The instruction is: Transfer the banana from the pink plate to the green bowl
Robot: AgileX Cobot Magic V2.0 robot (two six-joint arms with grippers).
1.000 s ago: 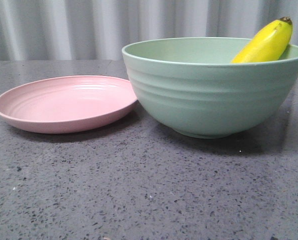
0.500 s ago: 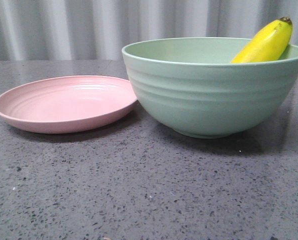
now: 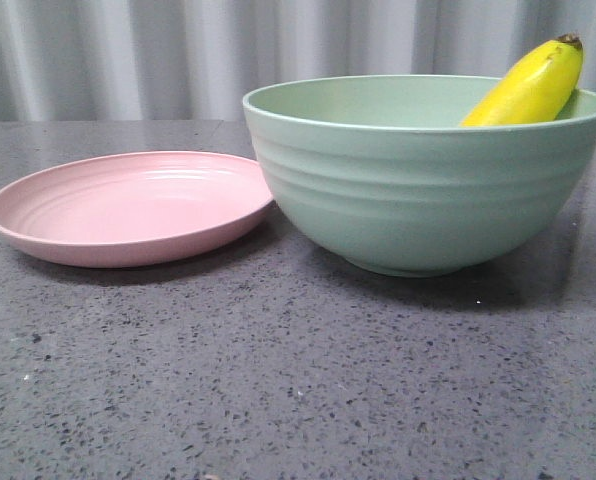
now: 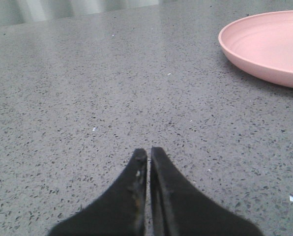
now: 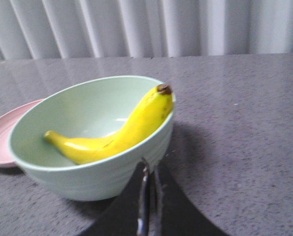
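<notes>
Resting inside the green bowl (image 3: 418, 190), the banana (image 5: 117, 130) lay curved along the bowl's inner wall, its greenish stem end down near the bottom and its dark brown tip poking up over the rim. In the front view only that upper half of the banana showed, sticking out above the bowl's right side. The bowl stood toward the right of the speckled grey desk (image 3: 278, 380), and the pink plate (image 3: 128, 205) sat just beside it on the left, its rim right up against the bowl's ridged wall; whether the two actually touched could not be told. The plate held nothing.

And the grippers? The left gripper (image 4: 148, 155) had its black fingers pressed together with only a hairline slit between them, gripping nothing, hanging over bare desk with the plate's edge off to one side. The right gripper (image 5: 149, 169) was likewise closed tight, empty, its tips just in front of the bowl's outer wall below the banana's tip; contact with the bowl could not be judged. Grey pleated curtains (image 3: 128, 55) ran along the far edge.
</notes>
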